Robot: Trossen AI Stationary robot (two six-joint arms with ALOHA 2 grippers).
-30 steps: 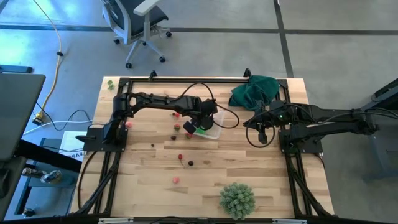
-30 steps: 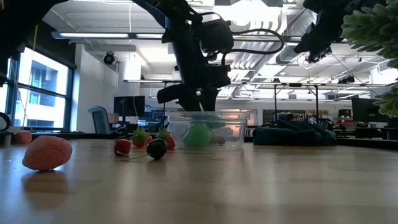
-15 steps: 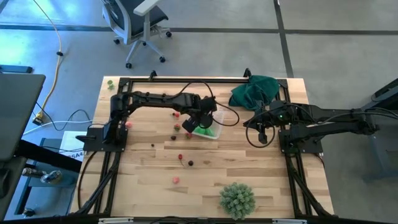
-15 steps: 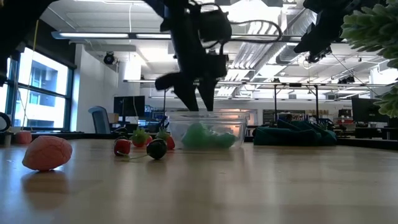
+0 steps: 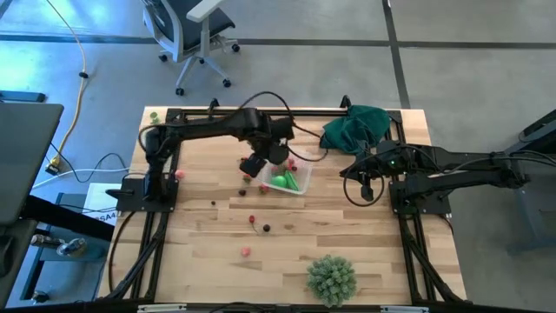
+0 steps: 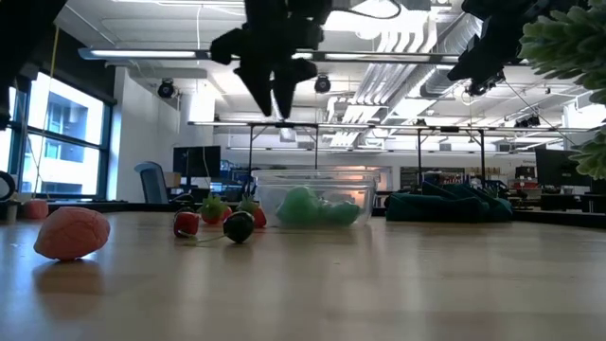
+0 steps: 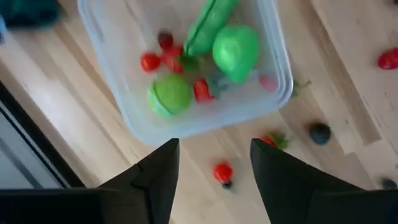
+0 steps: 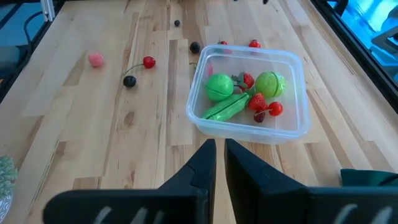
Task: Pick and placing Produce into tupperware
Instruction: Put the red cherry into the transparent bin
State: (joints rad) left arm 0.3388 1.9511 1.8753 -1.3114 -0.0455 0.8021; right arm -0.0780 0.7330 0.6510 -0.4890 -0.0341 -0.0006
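Note:
The tupperware [image 5: 287, 179] stands on the table's far middle; in the right wrist view the tupperware [image 8: 249, 93] holds two round green pieces, a long green pod and small red ones. Loose produce [image 5: 252, 219] lies scattered on the wood to its left and near side. My left gripper [image 7: 214, 171] hangs open and points down, high above the container's left edge [image 6: 273, 95], with nothing between its fingers. My right gripper [image 8: 219, 152] waits shut at the table's right [image 5: 363, 181], raised and pointing toward the container.
A pale-green spiky ball [image 5: 331, 278] sits by the near edge. A dark green cloth [image 5: 356, 128] lies at the far right corner. Black frame rails run along the left, far and right sides. Bare wood shows between the container and the ball.
My left gripper has risen out of the tupperware and gone a little toward the table's left edge, rolling its wrist as it rose. The green pieces that it stood over now lie uncovered in the container.

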